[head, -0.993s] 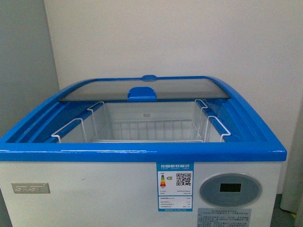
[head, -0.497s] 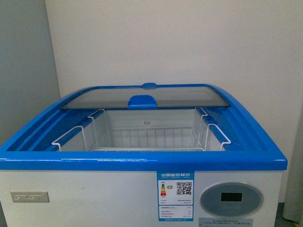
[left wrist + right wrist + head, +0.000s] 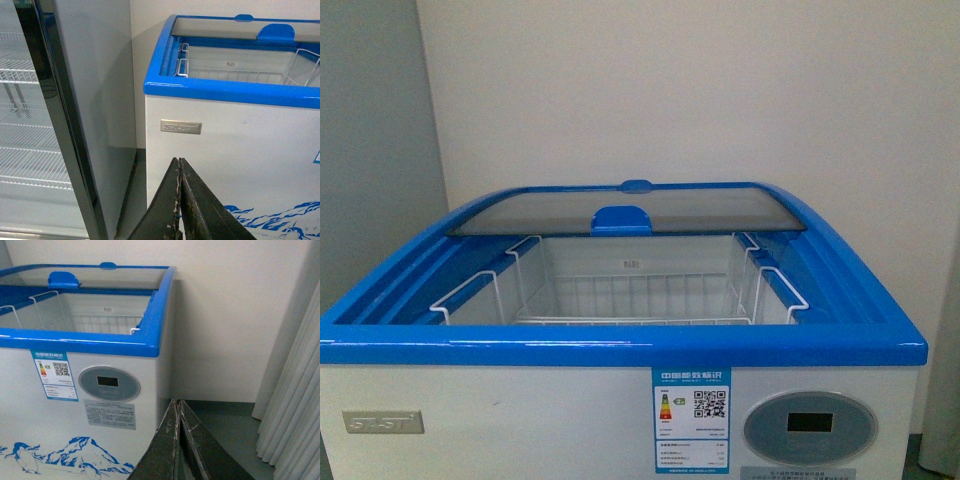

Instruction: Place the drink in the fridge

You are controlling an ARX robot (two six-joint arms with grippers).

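Observation:
The fridge (image 3: 620, 345), a white chest freezer with a blue top rim, fills the front view. Its glass lid (image 3: 630, 205) is slid to the back, so the front half is open onto white wire baskets (image 3: 630, 290). The fridge also shows in the left wrist view (image 3: 215, 90) and the right wrist view (image 3: 100, 340). My left gripper (image 3: 179, 167) is shut and empty, low in front of the fridge's left front corner. My right gripper (image 3: 177, 407) is shut and empty, low by its right front corner. The drink is out of view.
A tall grey upright cabinet (image 3: 95, 100) with a black-framed door (image 3: 60, 130) and wire shelves stands close to the fridge's left. A white wall is behind. Pale curtains (image 3: 295, 390) hang to the right of the fridge, over a grey floor (image 3: 230, 430).
The front view has shifted slightly: the fridge sits a little lower in the picture than a second ago. Lid and baskets have not moved.

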